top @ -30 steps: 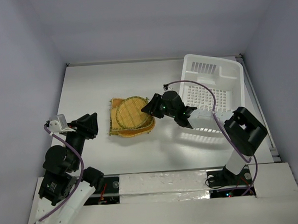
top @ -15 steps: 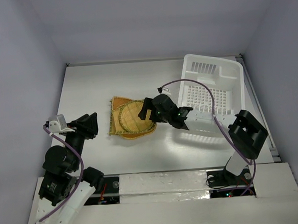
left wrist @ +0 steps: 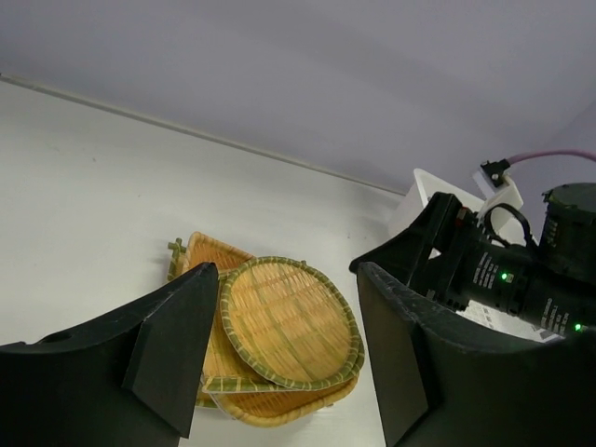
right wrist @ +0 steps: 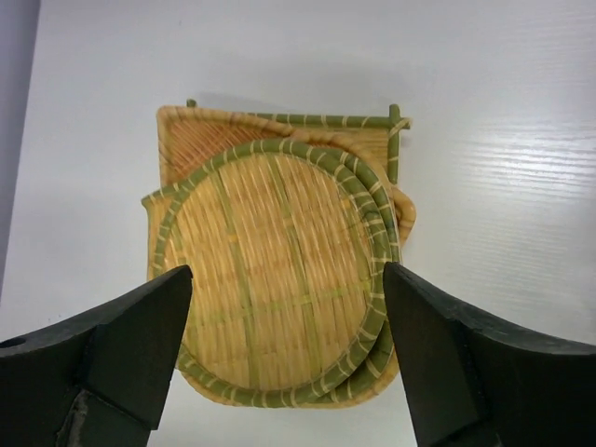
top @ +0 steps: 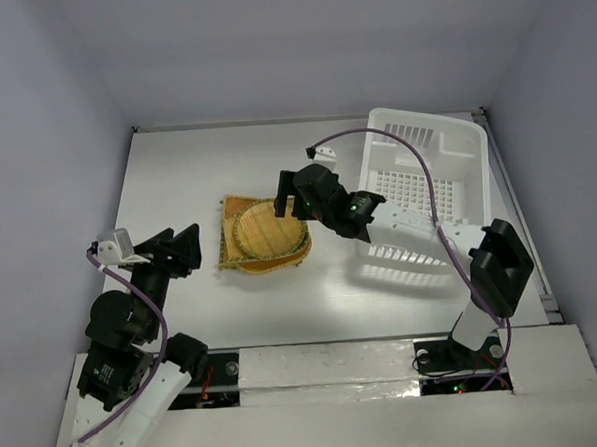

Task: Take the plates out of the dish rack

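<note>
A stack of tan woven plates (top: 262, 235) lies on the table left of the white dish rack (top: 422, 182); a round green-rimmed plate (right wrist: 270, 279) is on top, over a rounded one and a square one (right wrist: 279, 126). The stack also shows in the left wrist view (left wrist: 279, 326). My right gripper (top: 289, 196) is open and empty, hovering just above the stack's right edge. My left gripper (top: 185, 251) is open and empty, at the near left, apart from the stack. No plate shows in the rack.
The rack stands at the back right corner, its far wall against the table's right edge (top: 513, 202). A purple cable (top: 394, 143) arcs over the rack from the right arm. Grey walls enclose the table on three sides.
My right gripper has risen a little, over the stack, and let go of the round plate, which now lies flat on top. The left arm has barely moved.
</note>
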